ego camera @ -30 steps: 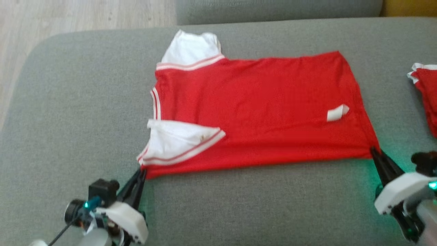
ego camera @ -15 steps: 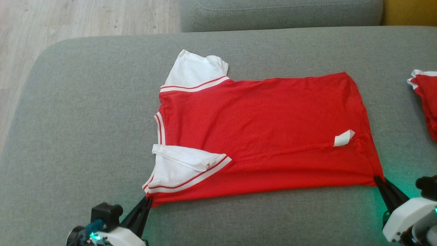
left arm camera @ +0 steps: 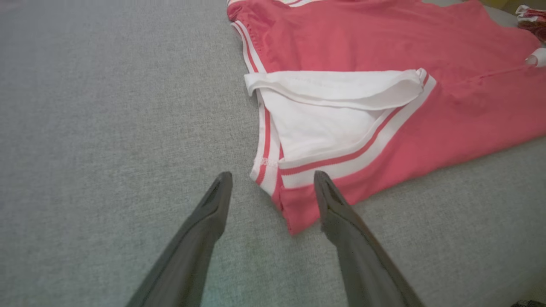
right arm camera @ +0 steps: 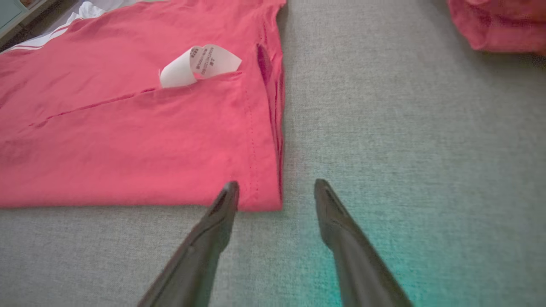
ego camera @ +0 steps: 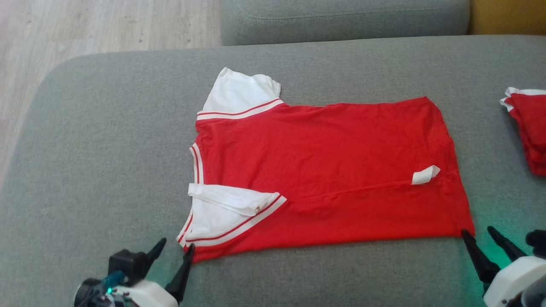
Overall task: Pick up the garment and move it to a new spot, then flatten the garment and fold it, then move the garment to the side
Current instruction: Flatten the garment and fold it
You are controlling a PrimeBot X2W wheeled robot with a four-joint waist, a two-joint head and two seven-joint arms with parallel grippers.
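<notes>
My left end effector [ego camera: 177, 244] and right end effector [ego camera: 477, 231] just opened wide; red white-sleeved fabric shirt [ego camera: 332, 170], freed ahead, awaits folding.

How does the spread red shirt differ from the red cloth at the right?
The red white-sleeved shirt lies spread flat; the red cloth bundle is bunched up. The shirt shows whole; the bundle is cut off by the picture's edge. Both are red with white trim.
</notes>
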